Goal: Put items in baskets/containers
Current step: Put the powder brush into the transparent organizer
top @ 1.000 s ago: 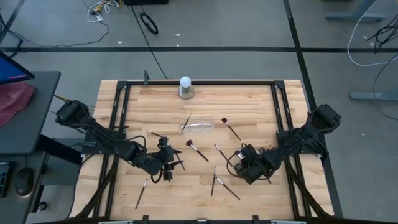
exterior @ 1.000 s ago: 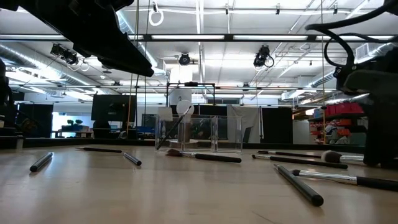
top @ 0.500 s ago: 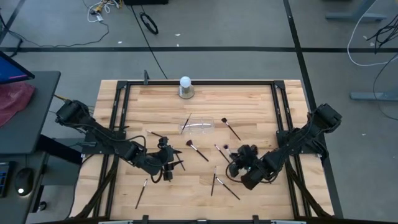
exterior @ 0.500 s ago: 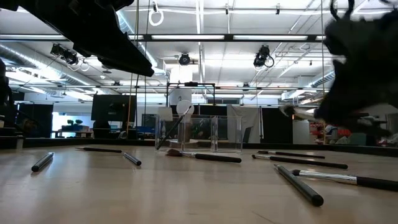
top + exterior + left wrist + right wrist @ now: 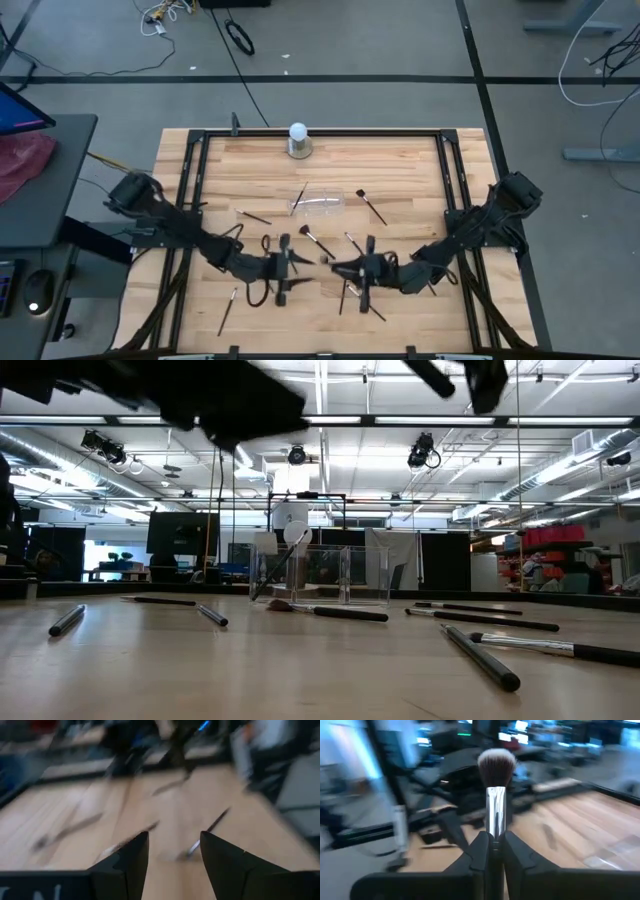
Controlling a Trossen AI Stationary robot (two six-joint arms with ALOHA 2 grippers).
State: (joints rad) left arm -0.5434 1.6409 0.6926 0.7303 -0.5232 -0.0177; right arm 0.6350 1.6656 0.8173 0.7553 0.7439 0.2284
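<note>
Spanning the frame, the table [image 5: 400, 165] carries scattered brushes [image 5: 318, 241]. Centre-back lies the clear holder [image 5: 318, 203]; the high and low views show one brush leaning inside. Left hand [image 5: 300, 262] hovers open, empty. Right hand [image 5: 493, 845] grips a silver-ferruled brush [image 5: 495, 785], per its wrist view.

Table layout, both arms meeting near the front middle

Clear see-through plastic holder [image 5: 318, 203] sits mid-table, white ball on a grey round base [image 5: 298, 140] behind it, thin dark-handled makeup brushes [image 5: 366, 206] scattered around and in front.
</note>
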